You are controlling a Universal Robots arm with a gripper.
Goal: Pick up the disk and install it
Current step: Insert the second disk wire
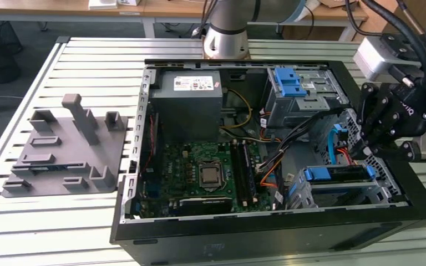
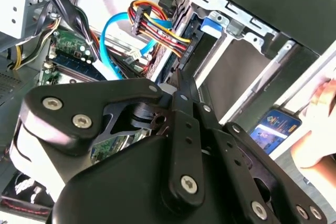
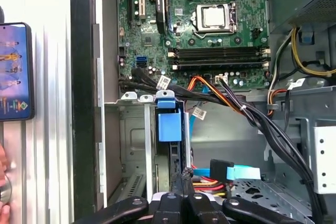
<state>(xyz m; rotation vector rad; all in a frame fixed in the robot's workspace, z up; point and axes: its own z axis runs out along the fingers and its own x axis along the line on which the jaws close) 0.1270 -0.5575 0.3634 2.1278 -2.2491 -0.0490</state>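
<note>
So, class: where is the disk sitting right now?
In the exterior view, the disk sits in the drive cage at the case's right, below the pincer, right of the motherboard.

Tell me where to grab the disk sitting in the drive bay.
Take the disk by its exposed blue carrier end, coming in through the open side of the case. It stands on edge in the drive bay, whose metal walls flank both flat faces, so only that edge is free.

exterior view high, looking down on the open computer case (image 1: 272,221), both wrist views close inside it — sharing the drive cage (image 3: 137,145)
</note>
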